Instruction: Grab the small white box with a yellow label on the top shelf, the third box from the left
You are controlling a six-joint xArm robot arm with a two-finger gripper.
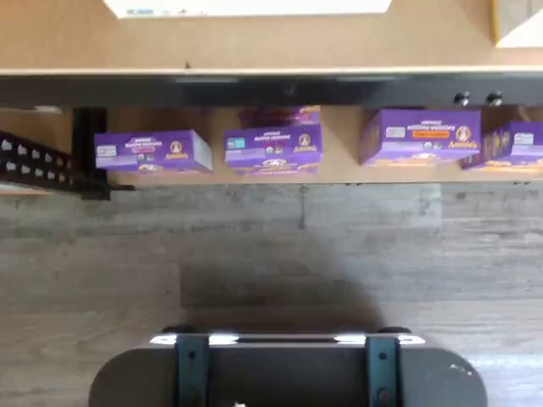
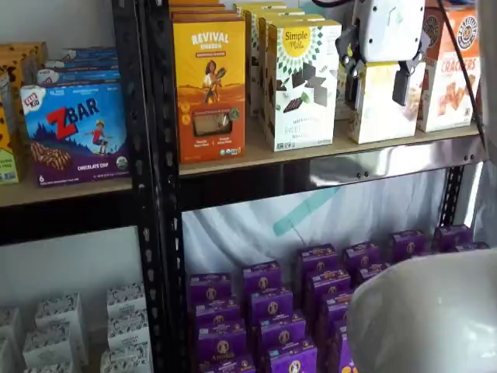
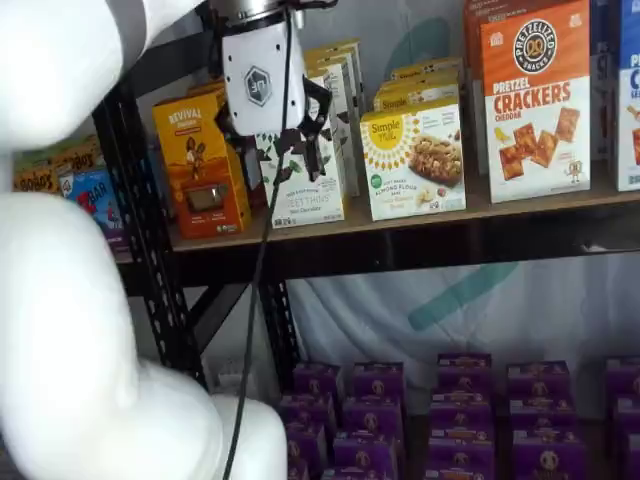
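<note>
The small white box [image 3: 413,160], short with a yellow top band and a brown food picture, stands on the top shelf [image 3: 520,212] between the taller white Simple Mills box [image 3: 310,195] and the orange pretzel cracker box [image 3: 535,100]. In a shelf view its plain cream side [image 2: 378,116] shows just behind my gripper [image 2: 376,74]. The gripper is open, with a plain gap between its black fingers and nothing in them. It hangs in front of the shelf at box height. In a shelf view the gripper [image 3: 272,135] overlaps the Simple Mills box.
An orange Revival box [image 2: 210,85] stands left of the Simple Mills box [image 2: 301,85]. Purple Annie's boxes [image 2: 272,307] fill the lower shelf and show in the wrist view [image 1: 273,146]. The wrist view shows the shelf's tan board [image 1: 254,42], its dark rail and the dark mount [image 1: 288,373].
</note>
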